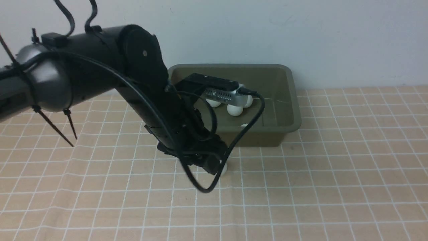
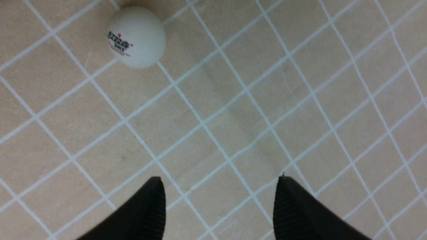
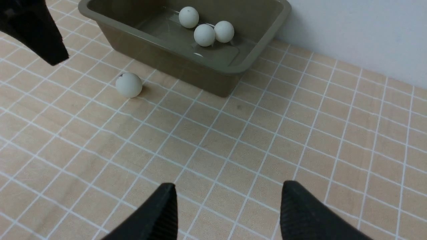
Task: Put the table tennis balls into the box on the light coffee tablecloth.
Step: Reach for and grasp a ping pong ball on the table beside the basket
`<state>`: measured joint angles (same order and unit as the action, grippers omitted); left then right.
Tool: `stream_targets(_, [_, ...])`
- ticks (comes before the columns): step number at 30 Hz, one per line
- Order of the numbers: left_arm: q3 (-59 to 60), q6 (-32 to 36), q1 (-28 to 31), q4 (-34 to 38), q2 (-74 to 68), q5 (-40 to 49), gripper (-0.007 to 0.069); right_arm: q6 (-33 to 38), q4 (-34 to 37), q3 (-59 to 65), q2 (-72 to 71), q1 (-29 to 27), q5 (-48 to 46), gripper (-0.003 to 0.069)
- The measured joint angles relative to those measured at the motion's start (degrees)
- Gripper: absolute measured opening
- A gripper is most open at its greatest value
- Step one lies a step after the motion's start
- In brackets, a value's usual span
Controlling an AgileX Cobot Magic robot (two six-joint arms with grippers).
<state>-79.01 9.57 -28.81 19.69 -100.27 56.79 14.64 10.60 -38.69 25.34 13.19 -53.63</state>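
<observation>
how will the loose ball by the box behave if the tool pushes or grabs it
The ball is a smooth sphere on flat tablecloth, so a push would probably send it rolling. Small beside the box, it is likely light. Its curve might slip from an off-centre pinch.

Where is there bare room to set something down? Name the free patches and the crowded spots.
Free: the tablecloth right of the box, up to the wall, and the wide near stretch before it. Crowded: in front of the box's left half, where the left gripper hangs near a loose ball; balls cluster inside the box.
</observation>
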Motion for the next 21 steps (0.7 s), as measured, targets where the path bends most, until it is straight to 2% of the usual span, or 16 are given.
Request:
stream_targets(4, [0.06, -3.39, -1.46, -1.18, -2.08, -3.41, 0.0361, 0.00, 0.00, 0.00, 0.00, 0.00, 0.11, 0.0389])
stream_targets(13, [0.06, -2.00, -6.19, -2.79, -10.04, -12.67, 0.0360, 1.03, 0.00, 0.00, 0.00, 0.00, 0.45, 0.0389])
stream_targets(21, [0.12, -2.49, -6.31, -6.03, -8.72, -14.32, 0.0292, 1.33, 0.00, 0.00, 0.00, 0.00, 0.45, 0.0389])
